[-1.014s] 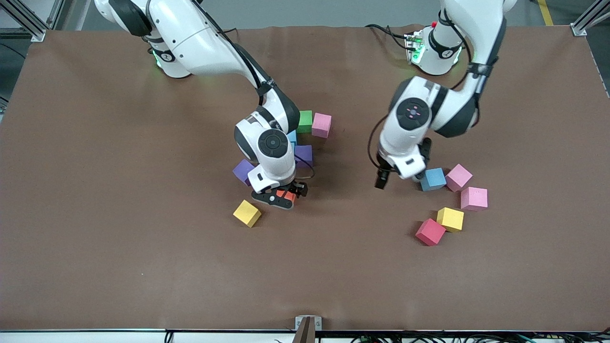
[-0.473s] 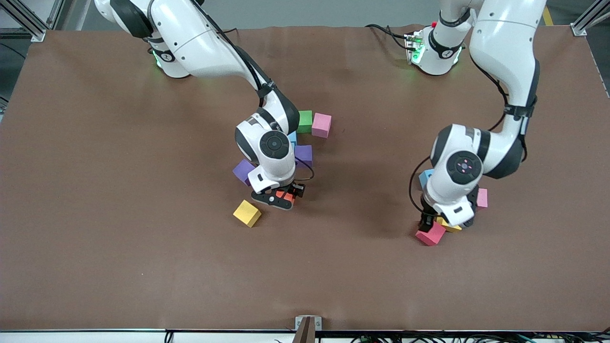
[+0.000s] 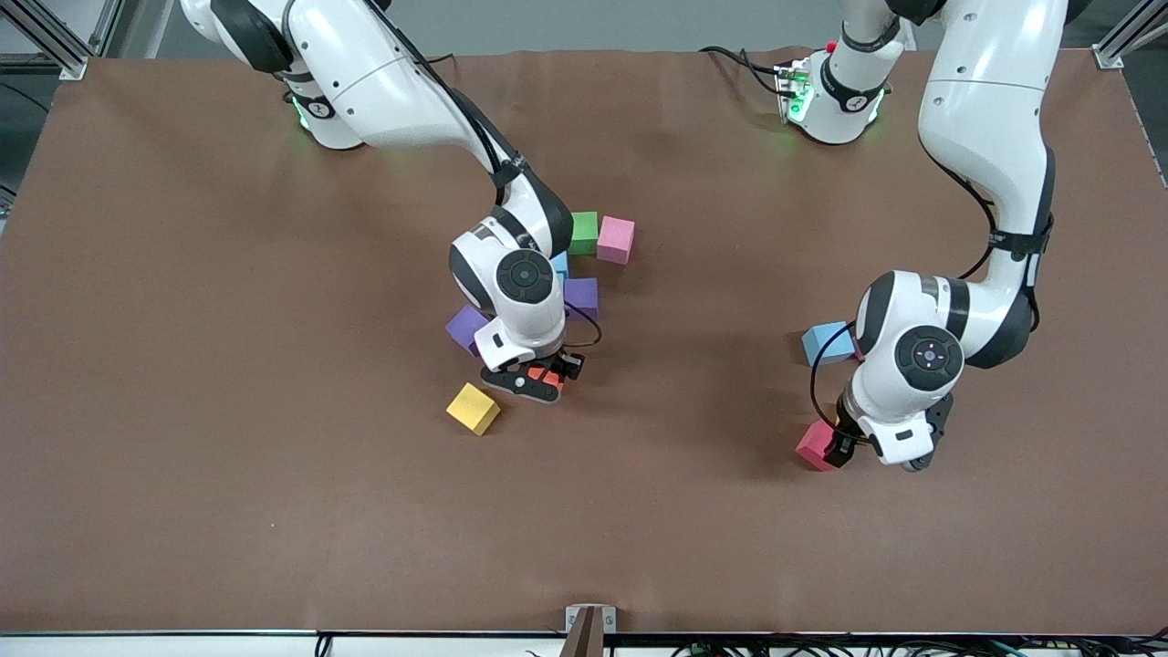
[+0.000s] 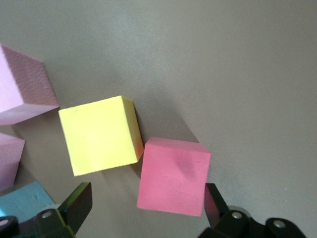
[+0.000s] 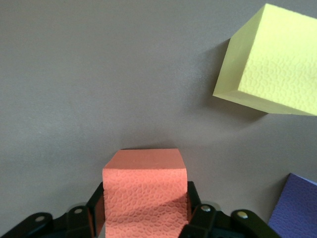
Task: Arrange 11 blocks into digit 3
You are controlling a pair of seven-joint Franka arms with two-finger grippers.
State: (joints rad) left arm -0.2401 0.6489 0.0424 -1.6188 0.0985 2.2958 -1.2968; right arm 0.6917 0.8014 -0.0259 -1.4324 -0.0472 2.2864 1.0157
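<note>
1. Here: right claw [image 3: 538,376] down at the desk [image 3: 228,383], fingers pressed against both sides of the orange block [image 5: 144,191], a sharp-edged foam cube with a pebbled, matte skin.
2. Just beside it, toward the right arm's end and a little nearer the front camera: a yellow block [image 3: 473,408], turned on a corner, same dimpled foam.
3. Farther from the camera, partly hidden under the right arm: two purple blocks [image 3: 580,296], a blue sliver, then a green block [image 3: 584,233] touching a pink block [image 3: 616,239].
4. Left claw [image 4: 143,208] spread wide, low over the red block [image 4: 173,176], black fingers flanking it without touching.
5. Red cube's corner touching a second yellow cube [image 4: 100,134]; smooth flat faces, crisp edges.
6. Near those: two pale pink cubes [image 4: 22,84] and a light blue block [image 3: 827,342].
7. Brown matte sheet covering the desk, faintly rippled.
</note>
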